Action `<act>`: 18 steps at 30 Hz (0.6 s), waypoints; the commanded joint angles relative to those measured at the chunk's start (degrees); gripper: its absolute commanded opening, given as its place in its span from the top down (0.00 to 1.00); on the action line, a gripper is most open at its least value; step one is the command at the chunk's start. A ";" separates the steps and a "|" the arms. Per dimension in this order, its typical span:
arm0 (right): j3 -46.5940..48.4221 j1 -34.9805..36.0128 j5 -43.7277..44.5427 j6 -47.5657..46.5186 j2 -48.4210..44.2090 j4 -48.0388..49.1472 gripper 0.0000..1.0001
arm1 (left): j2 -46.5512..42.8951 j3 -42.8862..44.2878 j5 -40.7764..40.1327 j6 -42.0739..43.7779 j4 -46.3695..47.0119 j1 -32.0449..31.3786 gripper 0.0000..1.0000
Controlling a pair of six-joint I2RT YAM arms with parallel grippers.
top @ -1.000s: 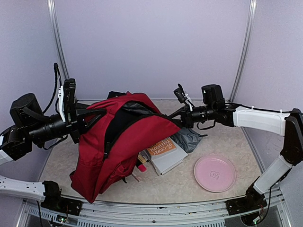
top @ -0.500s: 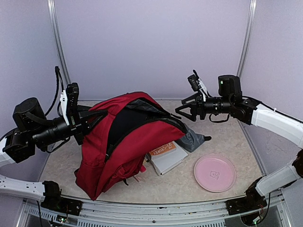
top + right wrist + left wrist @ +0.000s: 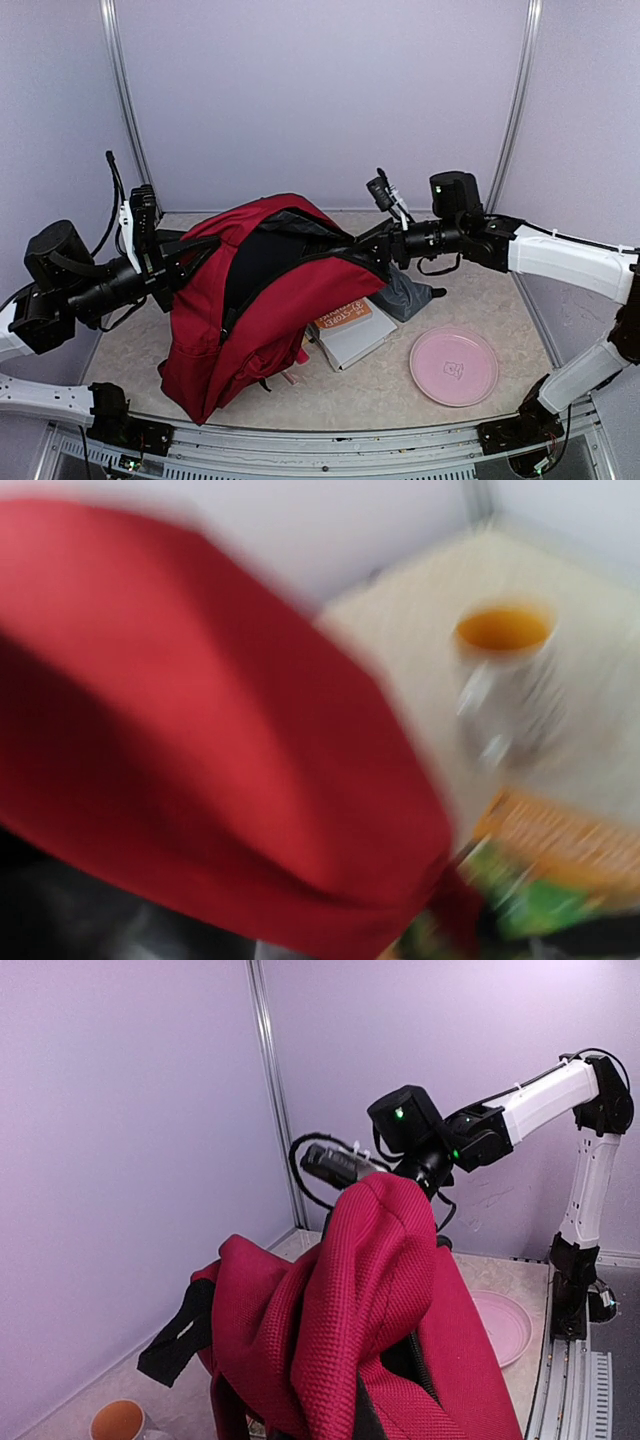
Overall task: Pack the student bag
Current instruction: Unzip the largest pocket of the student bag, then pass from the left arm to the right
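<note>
sagging dark red student bag (image 3: 262,322) — left gripper (image 3: 183,257) clamped on it, right gripper (image 3: 372,247) jaws unclear.

— What fills the middle?
— A dark red fabric backpack (image 3: 390,1300), bunched into a peak, with a black strap (image 3: 175,1338) dangling at its left.
— And behind it?
— The white-and-black right arm (image 3: 530,1110). A pink round plate (image 3: 505,1325) lies to the right, and an orange-lined cup (image 3: 118,1420) stands bottom left.

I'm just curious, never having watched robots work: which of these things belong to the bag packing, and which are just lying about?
In the job: student bag, left hand holding it, right hand; probably book, grey pouch.
Likely lying about: pink plate, mug.
</note>
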 commanded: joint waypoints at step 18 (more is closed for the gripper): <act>12.55 8.44 9.50 -7.55 2.15 -9.30 1.00 | -3.69 1.94 -8.00 -11.27 -10.16 3.85 0.48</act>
